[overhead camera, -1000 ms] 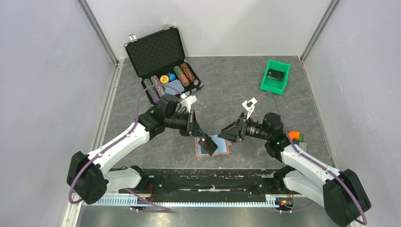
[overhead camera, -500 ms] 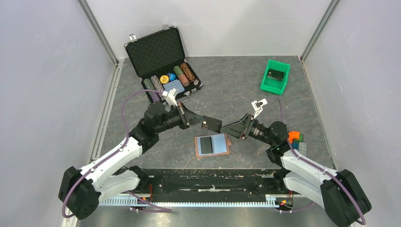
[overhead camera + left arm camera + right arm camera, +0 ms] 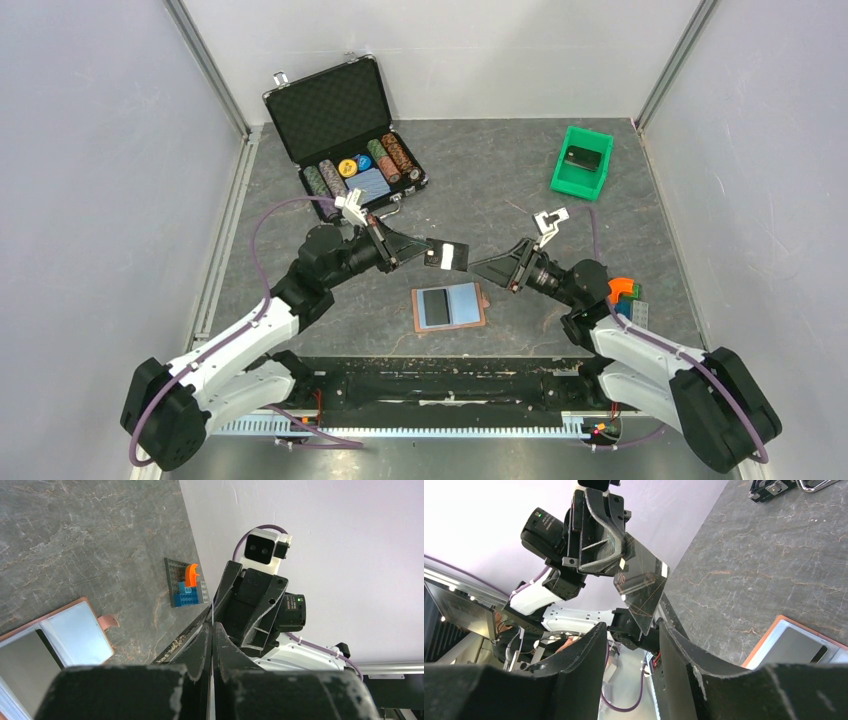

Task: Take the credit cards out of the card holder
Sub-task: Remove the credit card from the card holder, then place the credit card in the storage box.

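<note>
The left claw pinches one thin dark grey card aloft; the right claw gapes beside it; a second grey card sits in the brown bifold holder.

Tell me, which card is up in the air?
The card pinched in the left claw. The other dark card lies flat inside the open brown holder.

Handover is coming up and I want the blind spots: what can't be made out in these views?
- Top view: whether the right hand touches the card held by the left hand; too small.
- Left wrist view: the card's face; it sits edge-on between the fingers.
- Top view: anything under the top card in the card holder is covered; both wrist views cut the holder off at an edge.
</note>
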